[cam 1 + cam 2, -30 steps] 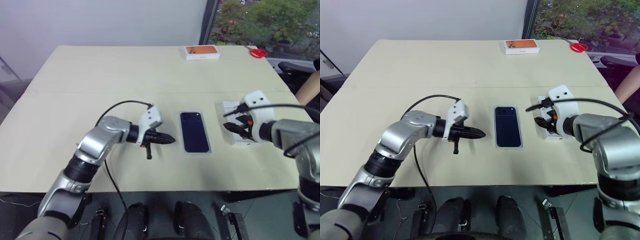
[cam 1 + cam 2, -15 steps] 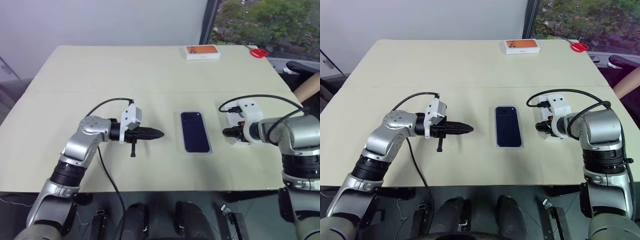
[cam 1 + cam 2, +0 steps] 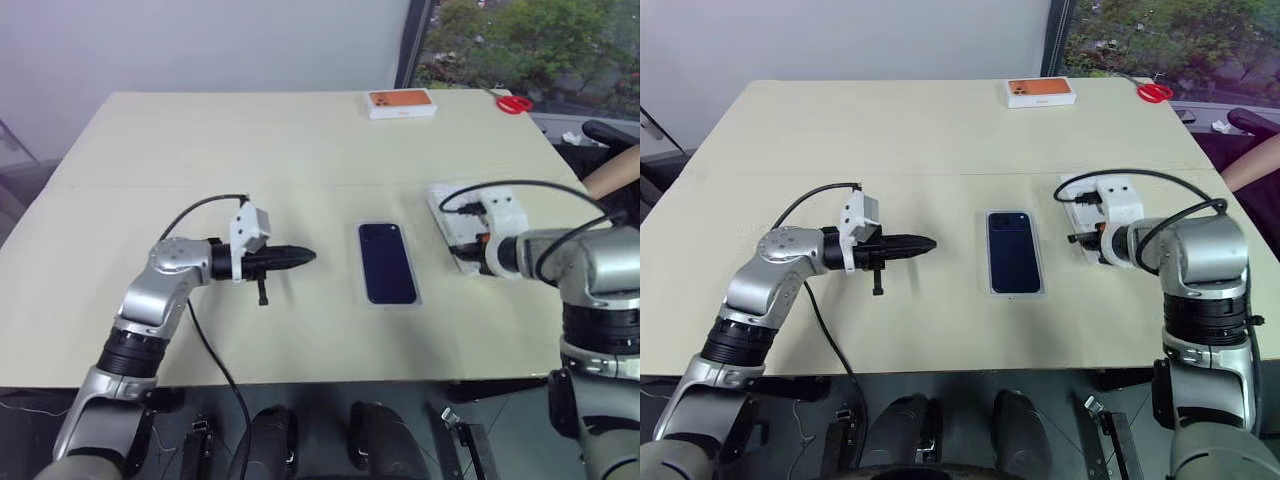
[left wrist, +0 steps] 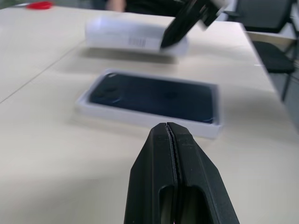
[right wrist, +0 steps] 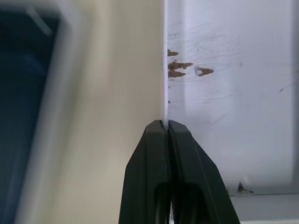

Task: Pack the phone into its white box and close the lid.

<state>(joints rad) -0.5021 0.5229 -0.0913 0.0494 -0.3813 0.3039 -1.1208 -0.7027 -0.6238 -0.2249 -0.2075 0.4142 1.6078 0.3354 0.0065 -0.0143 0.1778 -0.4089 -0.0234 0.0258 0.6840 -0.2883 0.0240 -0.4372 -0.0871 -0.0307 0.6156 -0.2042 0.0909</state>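
The phone (image 3: 387, 262) already lies flat inside the white box (image 3: 416, 298), in the middle of the worktop (image 3: 230, 140), between the two arms. So the packing part looks done, and the step in hand is getting the lid (image 3: 446, 212) onto the box. The lid is just to the right of the box, with its plain white inside facing up. The right pincer (image 5: 164, 125) is shut tight on the thin side wall of the lid, the wall nearest the phone. The grip is on a very thin edge, so I think the lid could slip or bend if it is lifted fast. A slow, gentle lift would be best. The lid must also be turned over, so the open side faces down before it goes over the box. Then its four sides should line up with the box sides, or it may catch on a corner and push the box away. The left pincer (image 3: 308, 256) is pressed together and holds nothing. It hangs level just left of the box, pointing at it. It could hold the box in place if the box starts to slide. Far at the back of the worktop sit an orange-topped box (image 3: 402, 102) and red scissors (image 3: 515, 103), well out of the way.
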